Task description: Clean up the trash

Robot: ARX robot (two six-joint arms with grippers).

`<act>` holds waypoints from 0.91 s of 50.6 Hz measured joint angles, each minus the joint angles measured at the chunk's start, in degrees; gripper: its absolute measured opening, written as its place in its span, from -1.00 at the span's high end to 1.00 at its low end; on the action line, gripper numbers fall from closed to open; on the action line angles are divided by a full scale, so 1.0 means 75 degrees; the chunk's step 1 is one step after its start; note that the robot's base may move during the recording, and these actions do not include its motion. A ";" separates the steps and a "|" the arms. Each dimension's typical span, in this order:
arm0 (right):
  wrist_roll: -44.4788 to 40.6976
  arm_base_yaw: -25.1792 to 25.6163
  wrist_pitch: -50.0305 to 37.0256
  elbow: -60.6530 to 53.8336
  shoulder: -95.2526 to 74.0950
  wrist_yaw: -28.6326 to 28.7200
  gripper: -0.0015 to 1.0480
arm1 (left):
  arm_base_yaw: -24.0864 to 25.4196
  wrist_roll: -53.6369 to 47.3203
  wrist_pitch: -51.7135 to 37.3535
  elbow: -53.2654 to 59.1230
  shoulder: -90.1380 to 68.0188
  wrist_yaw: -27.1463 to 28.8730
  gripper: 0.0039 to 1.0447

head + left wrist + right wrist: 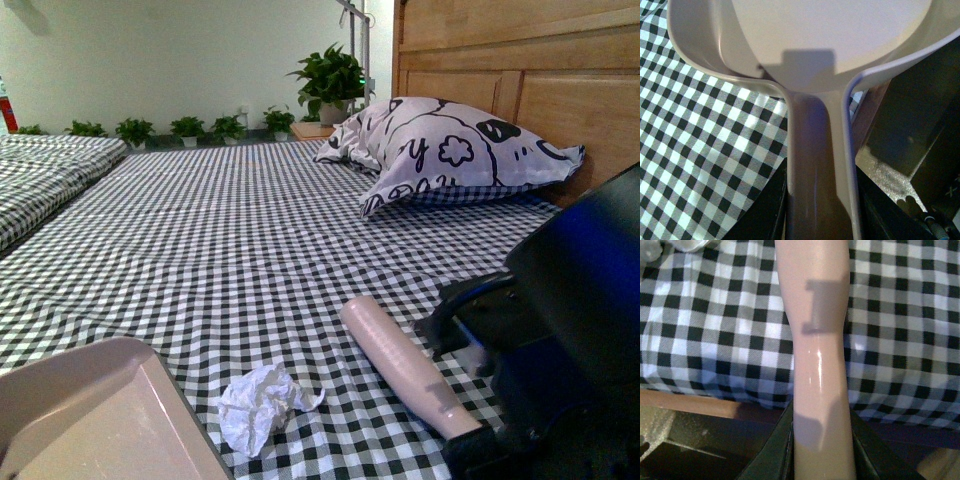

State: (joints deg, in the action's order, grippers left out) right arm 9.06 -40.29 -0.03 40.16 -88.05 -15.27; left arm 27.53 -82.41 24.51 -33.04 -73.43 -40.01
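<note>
you have the small crumpled wad of white paper lying on the black-and-white checked bed sheet, near the front edge of the bed, touching nothing. it sits between two things: to its left, close by, the pale pinkish plastic dustpan, and to its right, a little apart, a smooth pale pink cylindrical handle that slants across the sheet.

your right tool is closed on that pink handle; in the right wrist view the dark jaws press against both its sides, and the handle runs out over the checked cloth. your left tool holds the dustpan by its stem; the left wrist view shows the pan's scoop spreading out ahead, with dark jaw parts on either side of the stem.

further back on the bed, well apart from the wad, a white pillow with black cartoon print leans at the wooden headboard. a row of green potted plants stands along the far wall.
</note>
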 joint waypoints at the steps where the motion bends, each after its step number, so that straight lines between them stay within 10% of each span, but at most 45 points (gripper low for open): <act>1: 0.0032 -0.0038 -0.0006 0.0000 -0.0029 -0.0009 0.61 | -0.0003 0.0000 0.0000 0.0000 0.0000 0.0000 0.47; 15: 0.0691 -0.0761 0.0038 0.0003 -0.0283 0.0125 0.61 | 0.0000 0.0000 0.0000 0.0000 0.0000 0.0000 0.47; 46: 0.2305 -0.1376 0.1081 0.0015 0.0991 0.3016 0.61 | -0.0003 0.0000 0.0000 0.0000 0.0000 0.0000 0.47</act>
State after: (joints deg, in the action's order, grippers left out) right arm 26.35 -50.61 8.08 40.27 -80.62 7.35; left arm 27.51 -82.41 24.51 -33.04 -73.43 -40.01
